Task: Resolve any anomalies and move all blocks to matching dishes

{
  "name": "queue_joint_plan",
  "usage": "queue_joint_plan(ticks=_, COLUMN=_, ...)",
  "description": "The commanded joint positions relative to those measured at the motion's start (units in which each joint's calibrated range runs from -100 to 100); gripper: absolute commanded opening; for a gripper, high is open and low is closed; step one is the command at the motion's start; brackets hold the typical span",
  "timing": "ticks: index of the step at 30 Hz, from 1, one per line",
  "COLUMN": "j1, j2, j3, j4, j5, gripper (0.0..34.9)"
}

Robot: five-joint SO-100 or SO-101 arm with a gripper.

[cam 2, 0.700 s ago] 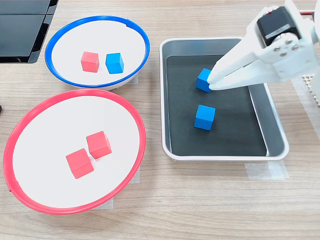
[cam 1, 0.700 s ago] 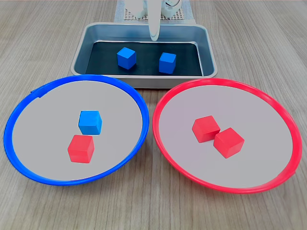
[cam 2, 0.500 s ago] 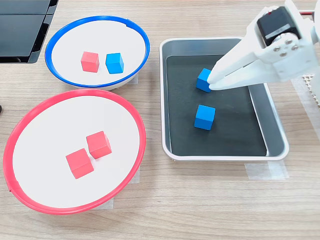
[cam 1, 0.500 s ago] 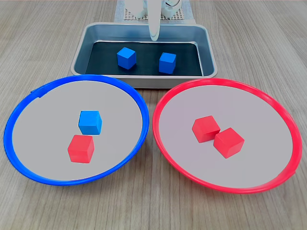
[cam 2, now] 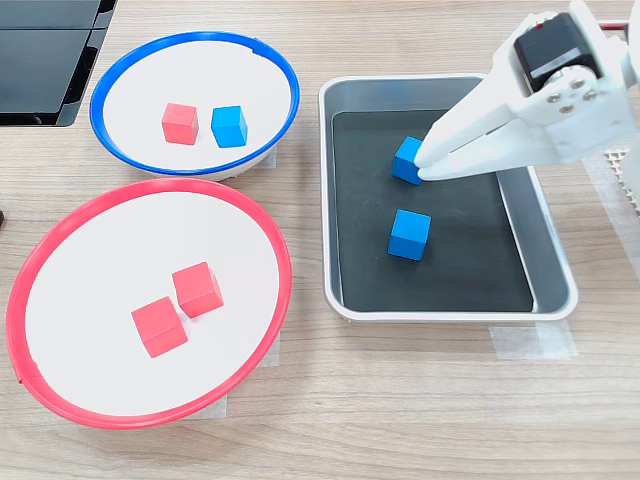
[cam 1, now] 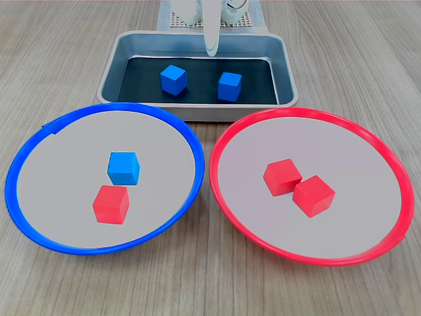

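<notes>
A grey metal tray (cam 1: 197, 112) (cam 2: 555, 290) holds two blue blocks (cam 1: 173, 79) (cam 1: 229, 86), also seen in the second exterior view (cam 2: 404, 158) (cam 2: 409, 234). In the blue-rimmed dish (cam 1: 39, 227) (cam 2: 130, 150) lie one blue block (cam 1: 123, 168) (cam 2: 229, 126) and one red block (cam 1: 110, 204) (cam 2: 180, 123). Two red blocks (cam 1: 282, 177) (cam 1: 313, 195) (cam 2: 197, 289) (cam 2: 159, 326) sit in the red-rimmed dish (cam 1: 250, 230) (cam 2: 60, 400). My white gripper (cam 1: 210, 47) (cam 2: 424, 165) hangs shut and empty over the tray's far side, between the two tray blocks in the first exterior view.
The arm's white mesh base (cam 1: 177, 22) stands behind the tray. A black flat panel (cam 2: 45, 60) lies at the second exterior view's upper left. Tape strips (cam 2: 530, 342) hold the tray to the wooden table.
</notes>
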State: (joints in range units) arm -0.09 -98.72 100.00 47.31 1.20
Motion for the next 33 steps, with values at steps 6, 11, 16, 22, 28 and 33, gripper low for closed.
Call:
queue_joint_plan(ticks=6, j1=0.23, j2=-0.34, j3=0.0, j4=0.03, j5=-0.1, gripper=0.3)
queue_joint_plan(ticks=11, j1=0.23, j2=-0.34, j3=0.0, j4=0.03, j5=0.0, gripper=0.3)
queue_joint_plan(ticks=16, j1=-0.71, j2=-0.34, j3=0.0, j4=0.03, j5=0.63, gripper=0.3)
queue_joint_plan(ticks=22, j1=-3.63, j2=15.1, j3=-10.56, j4=4.65, j5=0.78, gripper=0.3)
queue_joint_plan(ticks=28, j1=-5.04, j2=47.76, j3=-33.32, j4=5.81, j5=-2.25, gripper=10.3)
queue_joint_plan(ticks=33, j1=-5.14, j2=61.75, j3=-40.6, j4=4.73, j5=-2.59, gripper=18.4)
